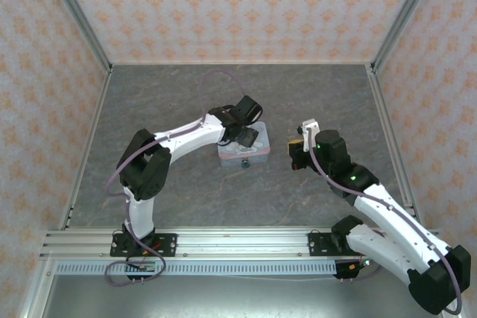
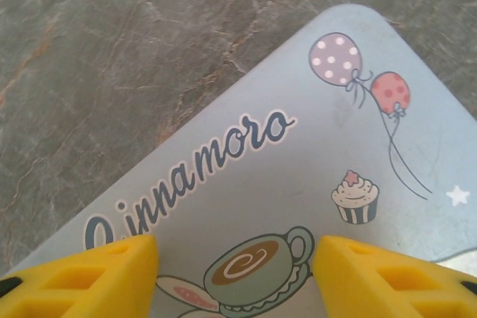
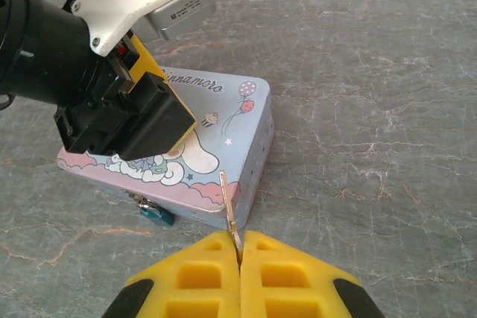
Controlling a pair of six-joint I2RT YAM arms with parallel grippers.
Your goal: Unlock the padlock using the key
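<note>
The pastel cartoon tin (image 1: 246,153) lies mid-table. The tiny teal padlock (image 1: 244,163) hangs from the hasp on its near side and shows as a teal body with a metal shackle (image 3: 156,214). My left gripper (image 1: 244,138) is down over the tin lid (image 2: 298,169), open, its yellow fingers (image 2: 97,273) spread either side of the printed cup. My right gripper (image 3: 240,247) is shut on the key (image 3: 229,202). The thin blade sticks out forward, close to the tin's near right corner (image 3: 250,184) and to the right of the padlock.
The grey marbled table (image 1: 179,102) is ringed by patterned walls. The left arm's wrist and camera block (image 3: 112,57) hang over the tin's middle. Bare floor lies to the right of the tin (image 3: 373,124).
</note>
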